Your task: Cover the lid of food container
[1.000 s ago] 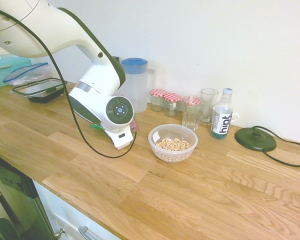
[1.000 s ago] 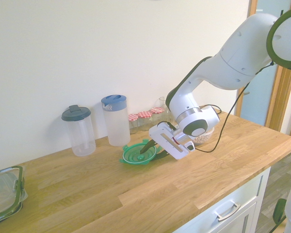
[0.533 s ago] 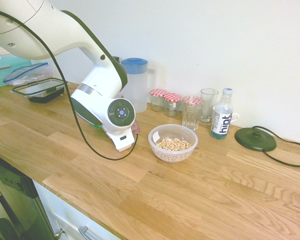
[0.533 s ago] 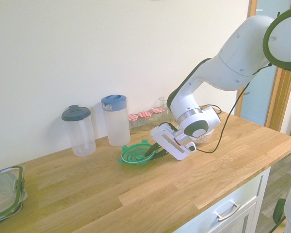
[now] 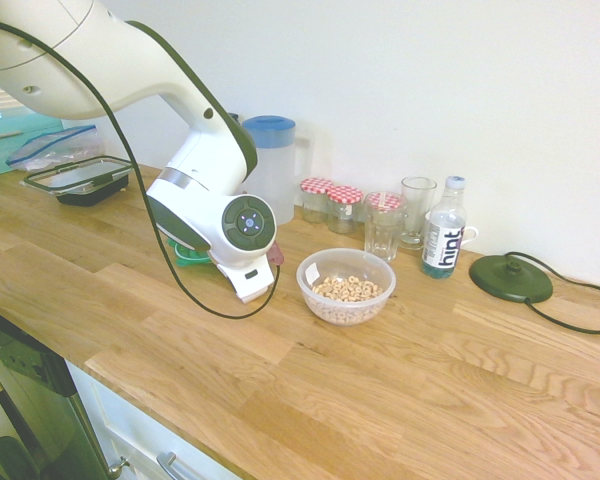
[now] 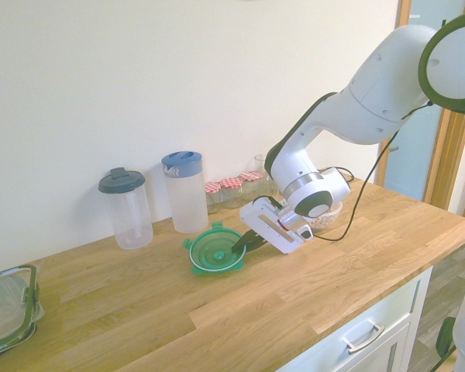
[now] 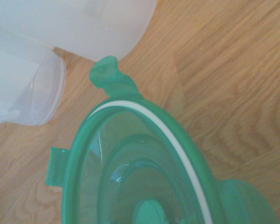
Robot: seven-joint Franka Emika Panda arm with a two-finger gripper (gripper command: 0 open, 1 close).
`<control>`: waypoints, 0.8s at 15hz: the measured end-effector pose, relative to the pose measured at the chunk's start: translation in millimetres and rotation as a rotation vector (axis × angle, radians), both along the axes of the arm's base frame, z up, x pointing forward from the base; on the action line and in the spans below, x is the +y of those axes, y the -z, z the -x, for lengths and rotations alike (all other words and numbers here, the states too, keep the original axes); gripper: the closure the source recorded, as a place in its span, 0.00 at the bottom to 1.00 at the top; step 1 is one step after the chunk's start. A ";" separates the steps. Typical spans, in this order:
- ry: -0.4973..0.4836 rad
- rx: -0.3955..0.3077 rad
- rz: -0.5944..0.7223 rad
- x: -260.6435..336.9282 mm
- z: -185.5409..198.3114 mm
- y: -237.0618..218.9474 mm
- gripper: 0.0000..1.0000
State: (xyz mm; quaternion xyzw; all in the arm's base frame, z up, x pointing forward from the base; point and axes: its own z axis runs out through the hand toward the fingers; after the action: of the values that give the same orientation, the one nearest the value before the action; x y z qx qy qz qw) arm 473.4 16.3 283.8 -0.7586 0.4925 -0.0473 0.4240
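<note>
Pincer (image 6: 238, 248) clamped on near rim of lid (image 6: 213, 251); edge grip tips lid up off worktop (image 6: 139, 310). Food container (image 5: 346, 285) stands open behind arm, near lid. Your grip leaves lid's sealing face partly covered by a finger.

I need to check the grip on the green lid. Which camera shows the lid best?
The second exterior view: the whole lid shows, tilted, its rim in the shut gripper. The wrist view shows part of it; the first exterior view only a sliver behind the arm.
</note>
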 end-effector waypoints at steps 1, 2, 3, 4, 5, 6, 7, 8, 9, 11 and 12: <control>-0.030 -0.006 0.028 5.5 -1.3 -16.8 1.00; -0.057 -0.012 0.066 13.6 -1.2 -40.8 1.00; -0.081 -0.012 0.117 24.1 3.1 -62.7 1.00; -0.108 0.000 0.168 37.9 13.2 -76.8 1.00; -0.134 0.028 0.222 51.1 27.2 -86.0 1.00; -0.146 0.059 0.282 56.7 38.6 -92.5 1.00; -0.151 0.094 0.343 57.9 48.2 -101.6 1.00; -0.153 0.128 0.406 54.9 54.3 -115.8 1.00; -0.153 0.163 0.479 48.6 58.2 -134.5 1.00; -0.137 0.206 0.644 30.6 55.3 -190.7 1.00; -0.125 0.221 0.729 17.3 50.8 -227.0 1.00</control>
State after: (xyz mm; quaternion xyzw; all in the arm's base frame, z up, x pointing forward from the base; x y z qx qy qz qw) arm 422.6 33.5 510.7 -0.8887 0.4388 -0.1111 0.0730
